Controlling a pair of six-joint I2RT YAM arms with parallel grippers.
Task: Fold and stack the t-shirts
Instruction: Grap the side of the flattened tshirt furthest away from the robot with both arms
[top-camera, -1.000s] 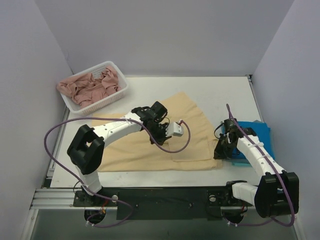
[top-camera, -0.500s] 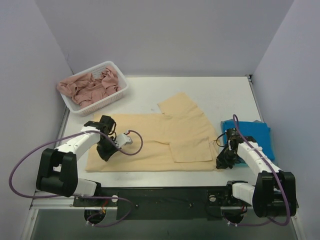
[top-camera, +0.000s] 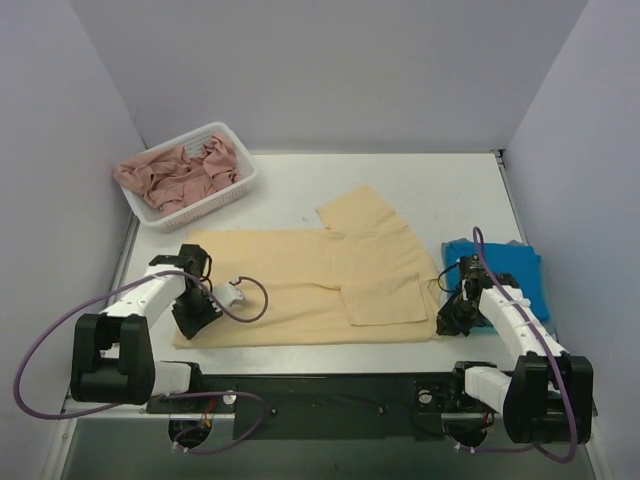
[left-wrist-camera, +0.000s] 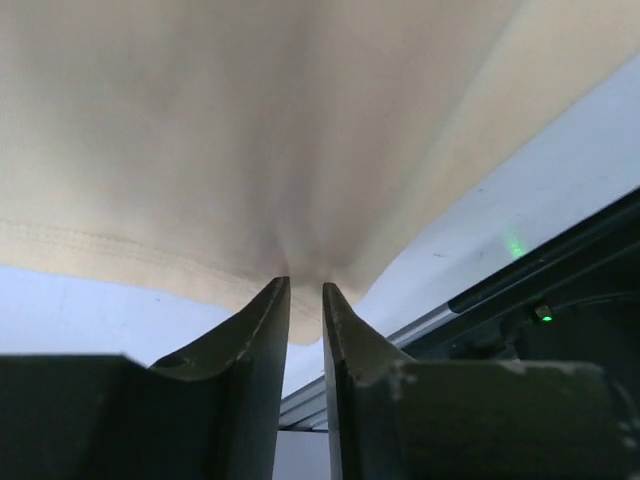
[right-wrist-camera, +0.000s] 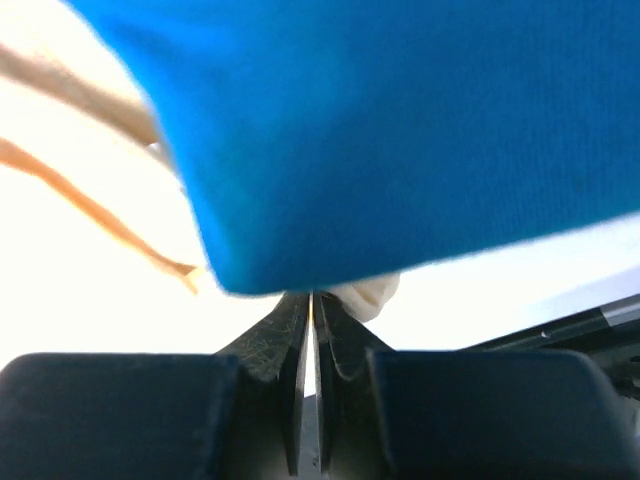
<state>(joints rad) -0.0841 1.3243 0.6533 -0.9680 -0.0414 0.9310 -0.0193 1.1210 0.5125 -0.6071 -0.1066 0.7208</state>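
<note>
Peach-yellow cotton, the peach shirt (top-camera: 300, 285) lies spread flat on the worktop (top-camera: 440, 190). Its long axis runs left to right along the near edge. One flap angles off its far side, and a squarish layer is doubled over near its right end. Which end is the collar is hard to make out from overhead.

At its near left corner the left pincer (left-wrist-camera: 305, 288) is slightly open over the hem. The wrist view shows cloth under the narrow gap between the fingertips, which the overhead view cannot resolve.

At its near right corner the right pincer (right-wrist-camera: 312, 298) is pressed almost closed on a scrap of pale cloth. Most of that grip is hidden by the blue shirt (top-camera: 515, 270), which fills the top of the wrist view, out of focus. From overhead the blue shirt sits folded just beside the peach shirt's right end, partly covered by the right arm.

Beyond the peach shirt's far left corner a white basket (top-camera: 215, 203) holds crumpled pink cloths (top-camera: 175, 172).
</note>
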